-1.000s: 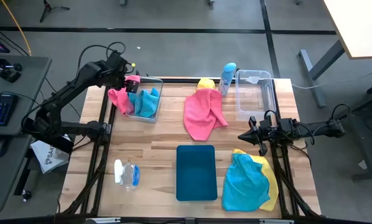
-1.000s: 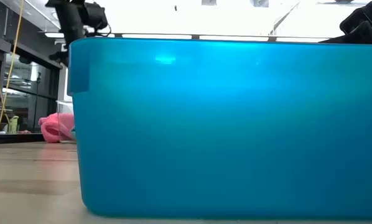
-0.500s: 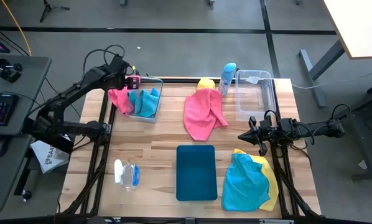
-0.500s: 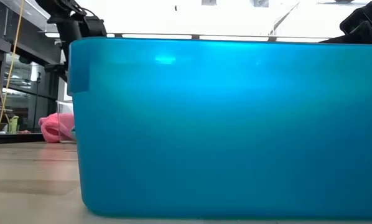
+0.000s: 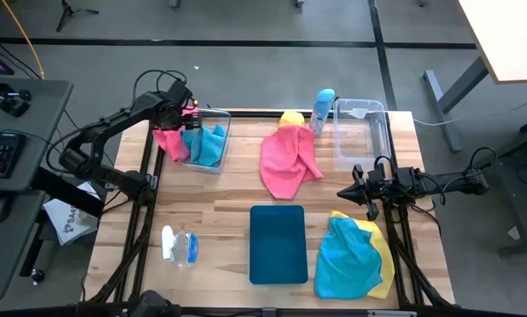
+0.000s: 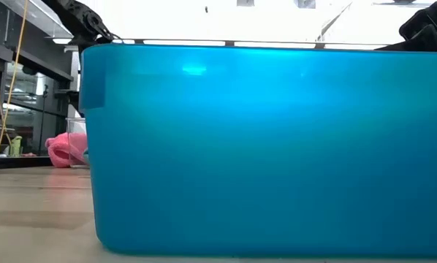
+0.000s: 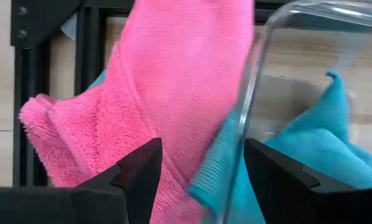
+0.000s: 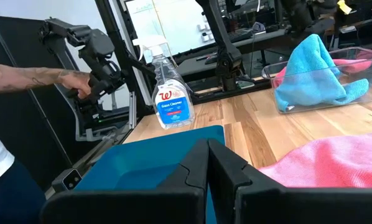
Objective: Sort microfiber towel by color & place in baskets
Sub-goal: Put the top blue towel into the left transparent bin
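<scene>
Left gripper (image 5: 186, 113) hangs over the far left corner of the table, its fingers (image 7: 139, 177) spread apart with nothing between them, just above a pink towel (image 7: 173, 93). That pink cloth lies against the outside of a clear bin (image 5: 224, 132). A blue towel (image 5: 209, 145) lies bunched in the same bin.

Right gripper (image 5: 356, 192) waits at the table's right side, fingers pressed together and holding nothing, near a second clear bin (image 5: 385, 132) that appears to be empty, though its see-through walls make this hard to judge. Between the two bins, a larger pink towel (image 5: 288, 158) lies spread on the wood, with a bit of yellow cloth (image 5: 291, 118) at its far edge. A dark-teal tray (image 5: 278, 244) sits at the near middle. Beside it on the right, a blue towel (image 5: 347, 255) lies on top of a yellow one (image 5: 386, 264).
</scene>
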You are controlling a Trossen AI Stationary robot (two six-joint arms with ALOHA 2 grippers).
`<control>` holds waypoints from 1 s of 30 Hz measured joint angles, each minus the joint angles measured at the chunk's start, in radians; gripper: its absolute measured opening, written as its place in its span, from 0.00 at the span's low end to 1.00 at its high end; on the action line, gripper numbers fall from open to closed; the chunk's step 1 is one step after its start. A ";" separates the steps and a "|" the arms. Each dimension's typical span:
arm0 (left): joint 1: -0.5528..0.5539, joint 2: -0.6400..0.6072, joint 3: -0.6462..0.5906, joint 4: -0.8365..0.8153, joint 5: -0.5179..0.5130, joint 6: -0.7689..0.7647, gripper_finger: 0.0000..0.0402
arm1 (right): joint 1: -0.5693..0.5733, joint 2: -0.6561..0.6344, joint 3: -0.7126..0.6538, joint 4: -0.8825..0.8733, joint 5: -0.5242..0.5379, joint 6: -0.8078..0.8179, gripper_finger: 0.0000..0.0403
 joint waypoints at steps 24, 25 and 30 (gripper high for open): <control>-0.054 0.040 -0.002 0.006 -0.160 -0.036 0.41 | 0.000 0.000 0.000 0.000 0.000 0.000 0.00; -0.056 0.049 -0.002 -0.004 -0.157 -0.032 0.40 | 0.000 0.000 0.000 0.000 0.000 0.000 0.00; -0.056 0.072 -0.002 -0.032 -0.103 -0.029 0.39 | 0.000 0.000 0.000 0.000 0.000 0.000 0.00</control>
